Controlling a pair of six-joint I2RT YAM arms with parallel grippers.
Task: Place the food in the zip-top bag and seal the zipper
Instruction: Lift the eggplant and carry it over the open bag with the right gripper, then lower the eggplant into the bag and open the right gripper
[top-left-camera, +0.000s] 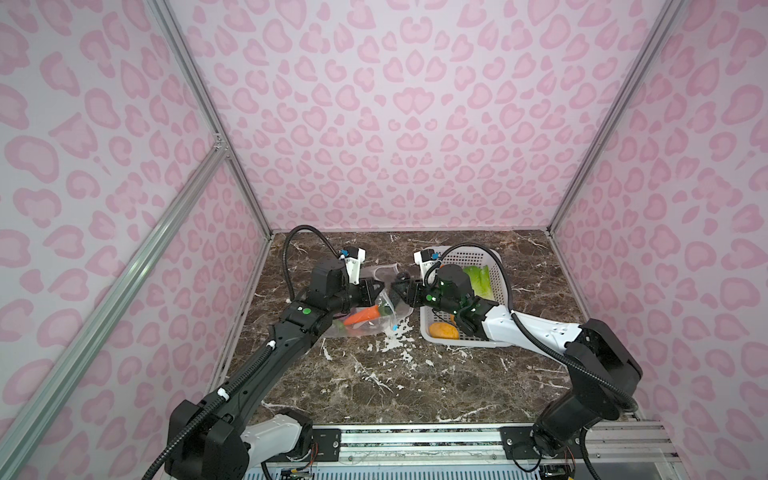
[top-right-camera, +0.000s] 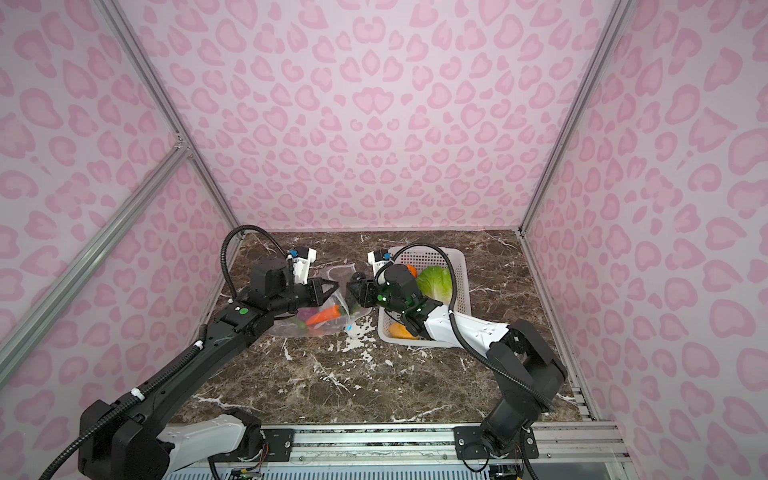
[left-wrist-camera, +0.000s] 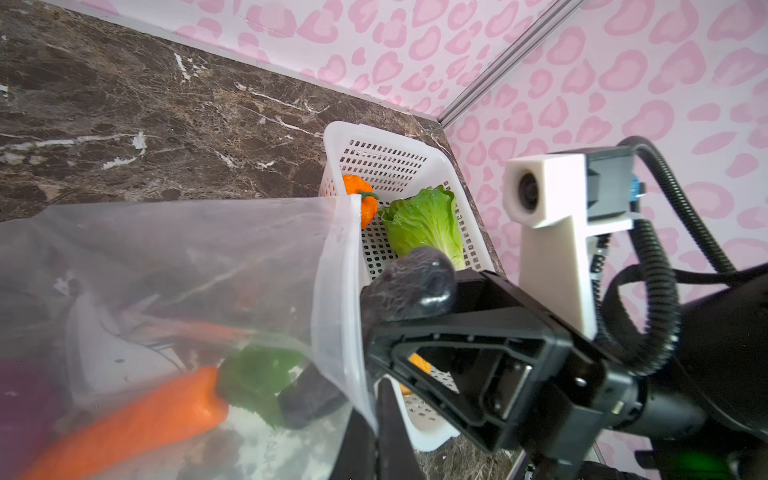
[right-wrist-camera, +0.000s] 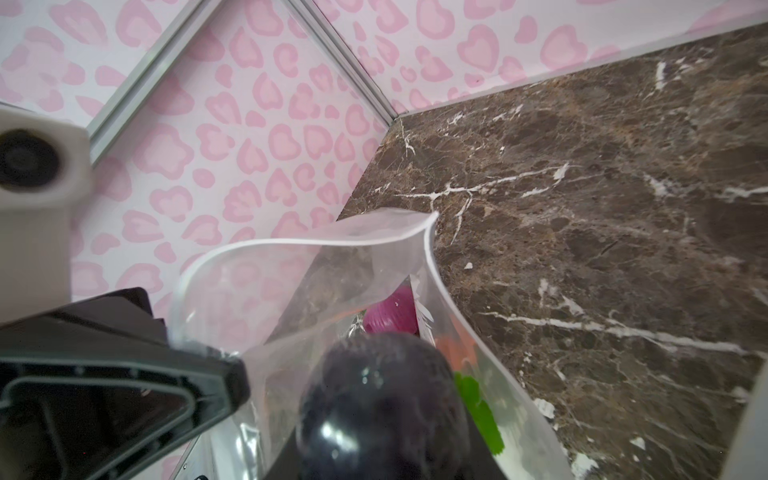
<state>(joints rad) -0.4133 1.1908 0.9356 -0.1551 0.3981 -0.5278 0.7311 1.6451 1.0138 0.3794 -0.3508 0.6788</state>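
Observation:
The clear zip-top bag (top-left-camera: 365, 322) (left-wrist-camera: 187, 257) lies left of the basket with its mouth lifted open. My left gripper (top-left-camera: 377, 288) (left-wrist-camera: 376, 436) is shut on the bag's rim and holds it up. Inside the bag lie a carrot (top-left-camera: 360, 316) (left-wrist-camera: 137, 419) and a purple piece (right-wrist-camera: 392, 311). My right gripper (top-left-camera: 398, 287) (right-wrist-camera: 382, 457) is shut on a dark round piece (top-left-camera: 402, 275) (left-wrist-camera: 411, 286) (right-wrist-camera: 382, 399) at the bag's mouth. The zipper (right-wrist-camera: 432, 266) runs as a pale strip round the mouth, and its blue slider tab (top-left-camera: 395, 328) sits at the near end.
The white perforated basket (top-left-camera: 496, 266) (left-wrist-camera: 386, 137) stands right of the bag. It holds the cabbage (top-left-camera: 478, 278) (left-wrist-camera: 428, 220), the pumpkin (left-wrist-camera: 365, 203) and a yellow-orange piece (top-left-camera: 444, 331). My right forearm (top-left-camera: 536, 328) crosses the basket's near corner. Patterned walls close three sides.

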